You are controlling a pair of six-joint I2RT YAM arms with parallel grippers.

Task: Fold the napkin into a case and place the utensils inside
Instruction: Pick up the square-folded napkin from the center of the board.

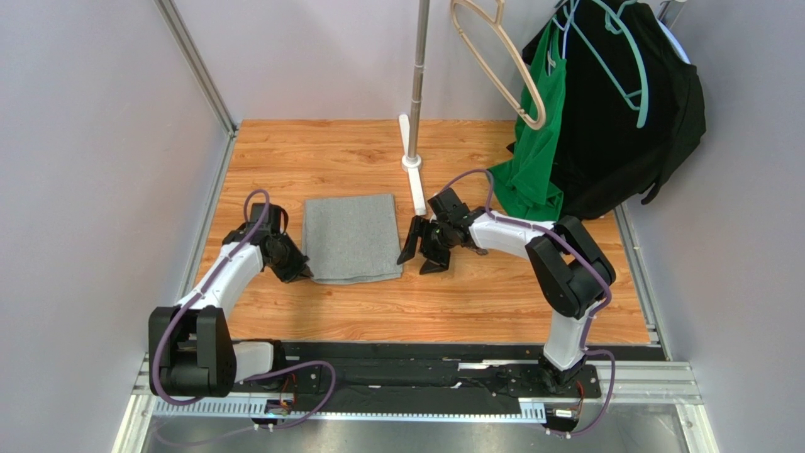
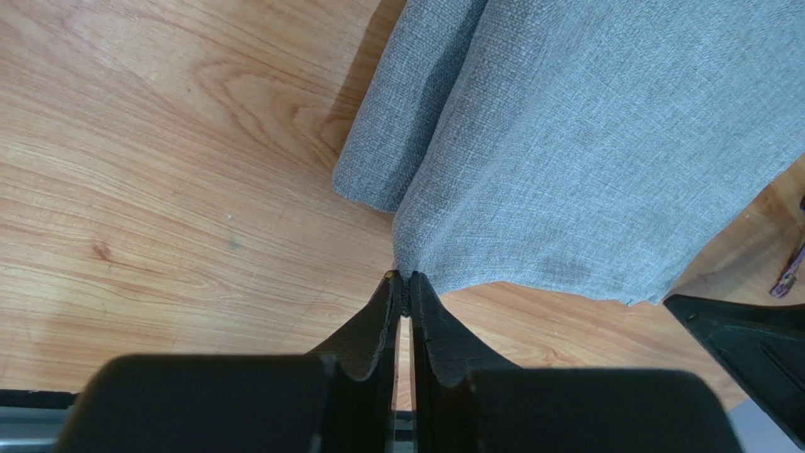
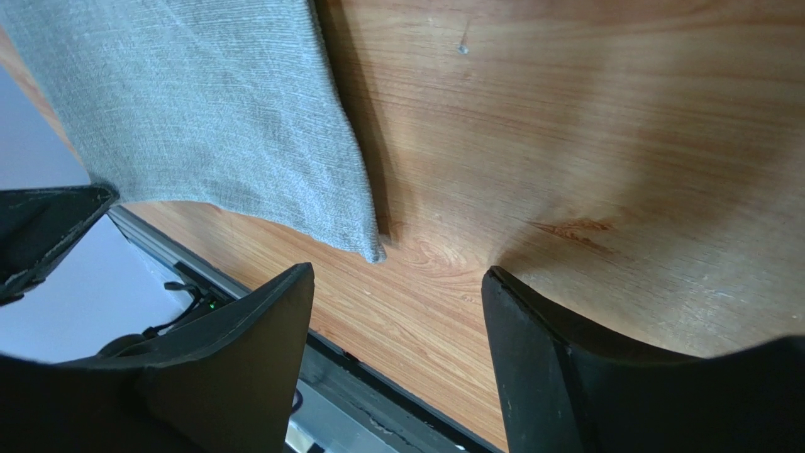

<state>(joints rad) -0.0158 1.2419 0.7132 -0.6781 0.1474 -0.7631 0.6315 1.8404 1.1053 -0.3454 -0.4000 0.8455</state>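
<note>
Left fingers (image 2: 373, 332) were pressed together, pinching the near-left corner of the napkin (image 2: 605, 142), which lay as a folded grey rectangle on the counter (image 1: 491, 307) between the arms. Right fingers (image 3: 250, 354) stood spread and empty, just beside its near-right corner. Step in hand appeared to be another fold toward the narrow case. The next move would call for the right fingers to close on their corner, then both to lift together.

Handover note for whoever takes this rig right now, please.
Left gripper: shut on the napkin at its near left corner.
Right gripper: open, empty, by the napkin's right edge.
The napkin lies on the table, folded at least once, not yet narrow.
Utensils only partly in view, by the right arm.
To do: fold it into a narrow case, put the utensils inside.
</note>
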